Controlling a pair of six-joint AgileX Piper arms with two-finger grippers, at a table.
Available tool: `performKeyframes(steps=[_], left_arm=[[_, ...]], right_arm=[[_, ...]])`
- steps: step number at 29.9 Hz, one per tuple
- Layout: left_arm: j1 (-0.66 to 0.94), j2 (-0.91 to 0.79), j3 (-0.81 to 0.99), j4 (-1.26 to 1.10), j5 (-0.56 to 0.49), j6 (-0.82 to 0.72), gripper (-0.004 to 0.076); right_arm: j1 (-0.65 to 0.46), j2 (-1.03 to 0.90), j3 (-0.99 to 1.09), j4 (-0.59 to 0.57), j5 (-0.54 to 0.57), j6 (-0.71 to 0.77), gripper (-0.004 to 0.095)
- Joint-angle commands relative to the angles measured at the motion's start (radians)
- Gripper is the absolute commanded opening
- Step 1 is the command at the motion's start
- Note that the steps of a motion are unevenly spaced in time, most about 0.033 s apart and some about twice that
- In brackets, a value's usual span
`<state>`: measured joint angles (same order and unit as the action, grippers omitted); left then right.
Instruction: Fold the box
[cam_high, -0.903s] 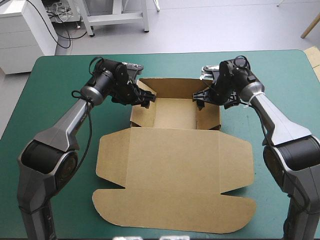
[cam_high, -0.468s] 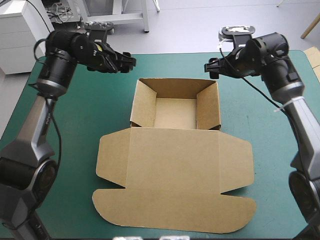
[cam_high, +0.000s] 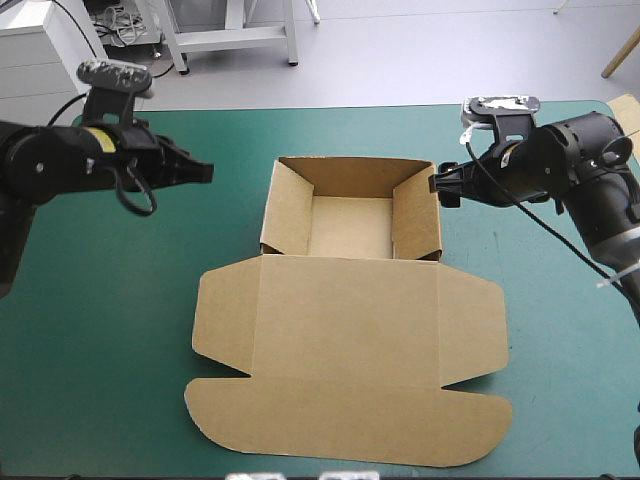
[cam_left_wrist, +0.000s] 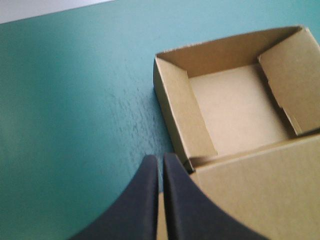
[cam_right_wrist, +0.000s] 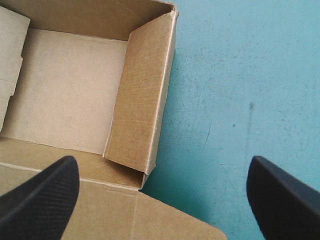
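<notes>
The brown box (cam_high: 350, 225) stands mid-table as an open tray, all its walls raised, with its lid (cam_high: 350, 360) lying flat toward the near edge. My left gripper (cam_high: 207, 172) hangs above the cover, well to the left of the tray, shut and holding nothing. In the left wrist view its black fingers (cam_left_wrist: 161, 160) meet in a point, and the box (cam_left_wrist: 240, 105) lies ahead of them. Open and touching nothing, my right gripper (cam_high: 440, 186) hovers just outside the tray's right wall. Its own view shows the gripper (cam_right_wrist: 162, 170) spread wide above the box (cam_right_wrist: 70, 90) and that wall's near corner.
The teal-green cover (cam_high: 120, 300) stretches from the box to the table's left and right edges. The flat lid's rounded flaps (cam_high: 220, 330) reach close to the near edge.
Earlier both grippers were at the tray's side walls. Both have since risen and drawn outward, the left one far to the left. The left gripper has shut; the walls stay up.
</notes>
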<state>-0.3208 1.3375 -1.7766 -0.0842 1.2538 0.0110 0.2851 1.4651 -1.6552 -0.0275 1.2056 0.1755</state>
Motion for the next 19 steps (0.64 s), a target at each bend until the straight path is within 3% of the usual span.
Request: performKeyframes(steps=[1, 7, 19], left_arm=[[-0.001, -0.147, 0.13, -0.005, 0.023, 0.007, -0.0008], [-0.001, -0.357, 0.359, -0.059, 0.021, -0.022, -0.0008], [-0.001, -0.652, 0.58, -0.114, 0.021, -0.02, -0.0008]], right_arm=[[-0.003, 0.006, -0.01, 0.036, -0.066, 0.002, 0.0834], [-0.003, 0.124, -0.01, 0.119, -0.09, -0.013, 0.0835], [-0.003, 0.346, -0.012, 0.114, -0.123, -0.013, 0.0835]])
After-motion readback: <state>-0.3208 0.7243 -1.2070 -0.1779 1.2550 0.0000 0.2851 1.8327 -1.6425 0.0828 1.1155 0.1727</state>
